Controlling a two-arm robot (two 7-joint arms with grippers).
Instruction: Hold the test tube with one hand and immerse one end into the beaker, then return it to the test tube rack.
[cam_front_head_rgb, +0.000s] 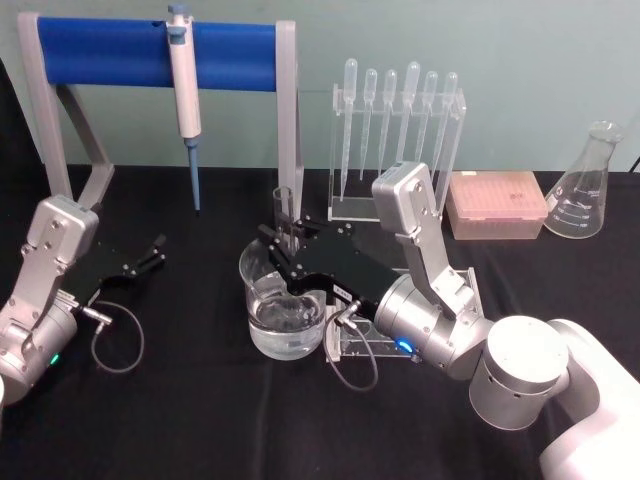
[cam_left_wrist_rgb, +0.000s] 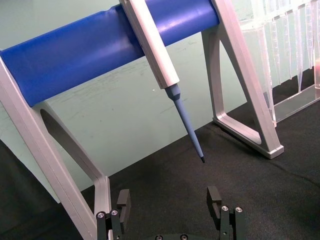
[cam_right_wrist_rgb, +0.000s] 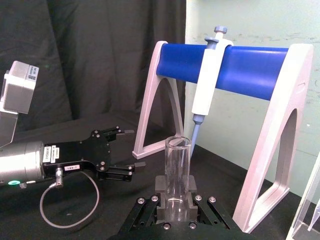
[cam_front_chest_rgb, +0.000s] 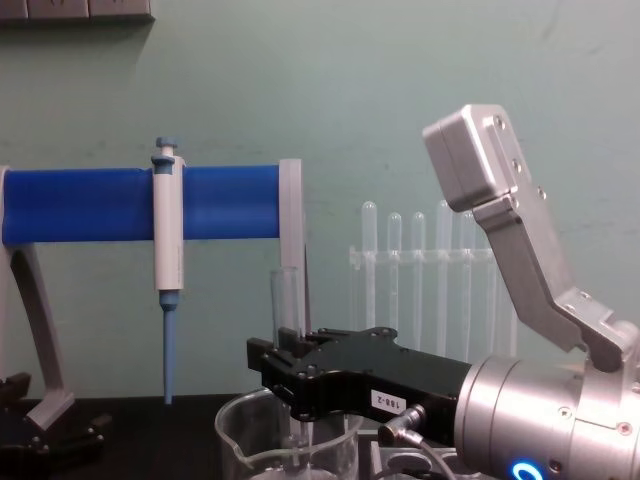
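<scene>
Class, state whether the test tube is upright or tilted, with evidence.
Upright. In the chest view the test tube stands vertical, gripped by the right tool above the beaker.

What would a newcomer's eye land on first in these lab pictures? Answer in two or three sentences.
First, at the centre, the right gripper is shut on a clear test tube, holding it upright over the beaker of clear liquid. Next comes the blue-barred stand behind, with a white pipette hanging from it. The left gripper rests open at the left.
</scene>
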